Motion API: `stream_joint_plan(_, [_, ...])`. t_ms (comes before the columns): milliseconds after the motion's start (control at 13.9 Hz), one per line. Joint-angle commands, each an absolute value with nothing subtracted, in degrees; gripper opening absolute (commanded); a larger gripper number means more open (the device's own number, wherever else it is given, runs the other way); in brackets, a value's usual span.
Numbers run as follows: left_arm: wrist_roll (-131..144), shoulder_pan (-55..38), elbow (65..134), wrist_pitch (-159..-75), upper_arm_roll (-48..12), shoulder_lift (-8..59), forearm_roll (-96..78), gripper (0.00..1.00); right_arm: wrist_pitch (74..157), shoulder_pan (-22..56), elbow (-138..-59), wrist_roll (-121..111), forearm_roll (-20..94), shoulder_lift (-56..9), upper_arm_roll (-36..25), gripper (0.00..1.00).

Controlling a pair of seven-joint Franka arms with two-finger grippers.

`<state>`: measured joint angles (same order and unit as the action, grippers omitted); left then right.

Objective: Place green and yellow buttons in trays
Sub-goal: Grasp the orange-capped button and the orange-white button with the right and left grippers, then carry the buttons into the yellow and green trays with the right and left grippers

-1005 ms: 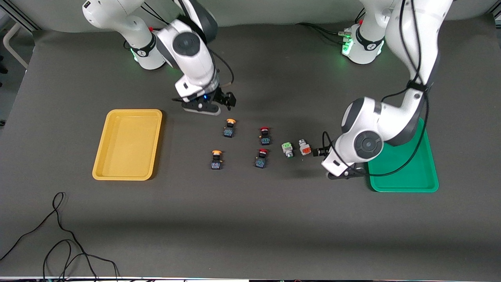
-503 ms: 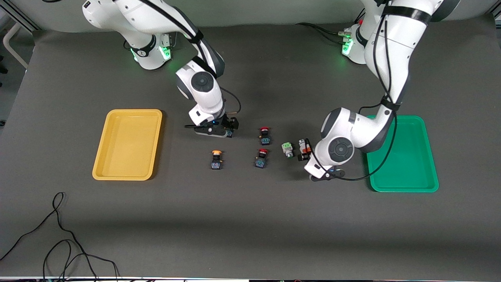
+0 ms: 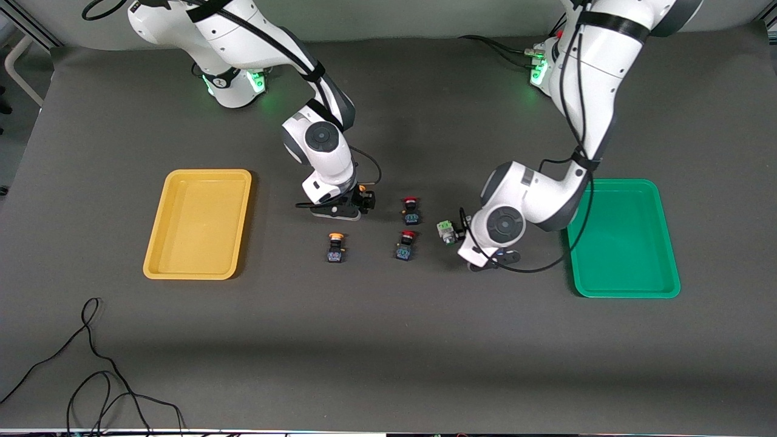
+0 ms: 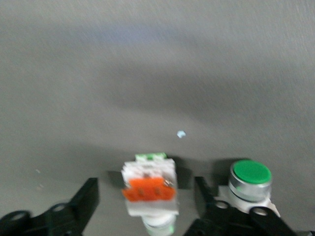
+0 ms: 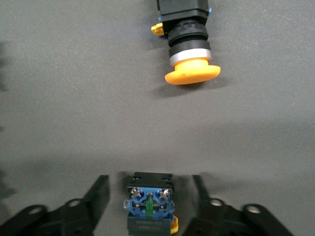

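My right gripper (image 3: 362,202) is low on the table and open. In the right wrist view its fingers (image 5: 98,194) straddle a black-bodied yellow-capped button (image 5: 147,206) with gaps on both sides. The second yellow-capped button (image 3: 335,247) lies nearer the camera and also shows in the right wrist view (image 5: 189,49). My left gripper (image 3: 464,233) is open around the white-bodied orange-faced button (image 4: 149,189), which is hidden in the front view. The pale-green-faced button (image 3: 446,230) lies just outside one finger (image 4: 204,196). The yellow tray (image 3: 199,223) and the green tray (image 3: 625,240) hold nothing.
Two black-bodied red-capped buttons (image 3: 411,210) (image 3: 405,244) lie between the two grippers. A loose black cable (image 3: 91,376) lies near the table's front edge at the right arm's end.
Both arms came down to the table. The right gripper dropped over the yellow-capped button. The left gripper moved from beside the green tray onto the orange-faced button.
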<state>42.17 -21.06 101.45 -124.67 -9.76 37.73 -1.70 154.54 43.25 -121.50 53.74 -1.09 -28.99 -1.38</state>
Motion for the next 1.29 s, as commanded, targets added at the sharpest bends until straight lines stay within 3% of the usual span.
stream_joint_plan(0, [47.18,-23.99,102.31,-126.30,-8.53,36.12,-0.71,0.07,154.25,43.51,-120.67,53.53,-2.29,-29.27,-1.58,0.13])
stream_joint_plan(144, [47.81,-23.64,102.22,-126.65,-8.44,36.56,-0.44,0.02,149.98,42.89,-118.84,53.44,-2.29,-27.87,-1.67,0.12])
stream_joint_plan(503, [47.64,-21.54,102.04,-124.81,-8.35,34.81,-0.44,0.00,123.96,42.80,-104.61,52.48,-1.67,-23.39,-1.67,0.12])
stream_joint_plan(718, [41.70,-17.33,101.87,-117.98,-8.44,30.25,0.18,0.00,114.11,40.18,-98.63,48.10,-0.80,-20.49,-1.93,0.13])
stream_joint_plan(1077, [18.85,-6.35,102.30,-108.82,-8.35,23.65,6.48,0.00,105.65,25.26,-96.41,23.88,3.16,-14.25,-2.46,0.12])
stream_joint_plan(1221, [8.76,-0.03,102.65,-108.98,-8.44,23.20,8.44,0.00,105.55,20.67,-97.64,10.53,3.16,-13.36,-6.74,0.12])
